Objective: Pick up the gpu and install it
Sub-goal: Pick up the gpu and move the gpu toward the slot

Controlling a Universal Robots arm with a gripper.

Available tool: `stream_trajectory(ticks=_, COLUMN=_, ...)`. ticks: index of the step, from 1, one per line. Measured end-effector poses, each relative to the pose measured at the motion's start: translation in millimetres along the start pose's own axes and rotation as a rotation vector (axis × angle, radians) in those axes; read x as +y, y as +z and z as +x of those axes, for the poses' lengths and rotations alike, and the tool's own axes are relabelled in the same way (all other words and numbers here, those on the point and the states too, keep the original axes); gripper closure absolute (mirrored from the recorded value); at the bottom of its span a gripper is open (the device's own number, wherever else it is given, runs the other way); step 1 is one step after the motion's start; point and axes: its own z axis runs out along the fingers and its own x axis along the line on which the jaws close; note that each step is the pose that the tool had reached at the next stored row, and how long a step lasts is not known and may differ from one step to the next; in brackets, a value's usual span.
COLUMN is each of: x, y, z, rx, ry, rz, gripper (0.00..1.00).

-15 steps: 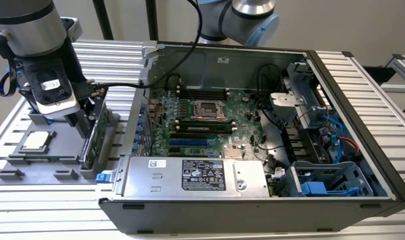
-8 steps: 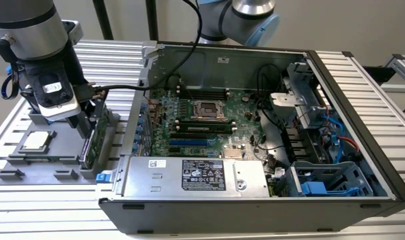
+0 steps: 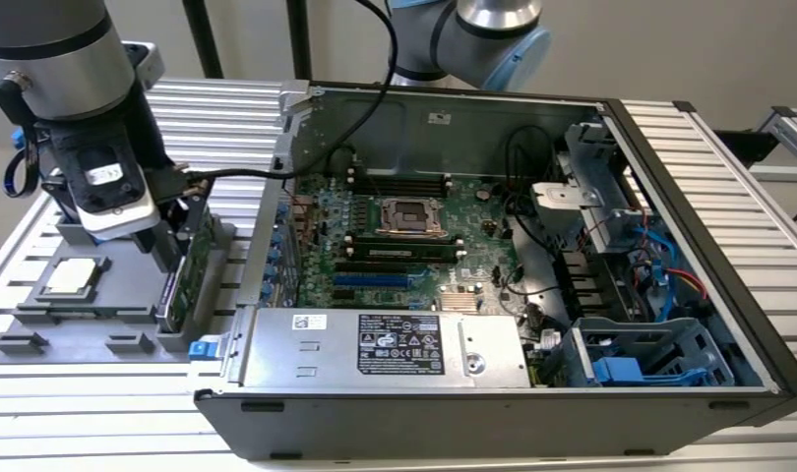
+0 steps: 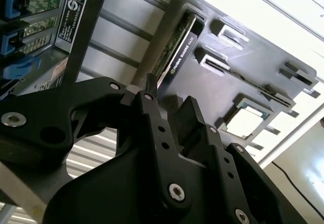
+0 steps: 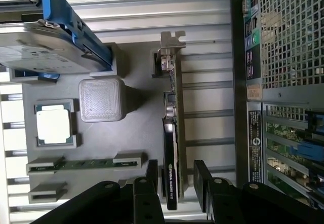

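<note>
Jaws apart, astride upright gpu (image 5: 172,133)

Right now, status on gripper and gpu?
Gripper open, astride the gpu. Card on edge in gray holder, not yet clamped. Nothing in the way.

The arm's gripper (image 3: 182,236) hangs low over a grey tray (image 3: 57,320) at the exterior view's left, right at the top edge of the gpu (image 3: 191,290), which stands on edge in the tray. A CPU chip (image 3: 73,276) lies nearby. Beside the tray, an open computer case (image 3: 713,206) exposes its motherboard (image 3: 398,236).
</note>
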Motion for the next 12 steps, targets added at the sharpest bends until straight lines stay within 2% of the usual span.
stream_trajectory(ticks=12, x=-0.1, y=3.2, z=0.0, rx=0.0011, ry=0.0, rz=0.0001, gripper=0.0)
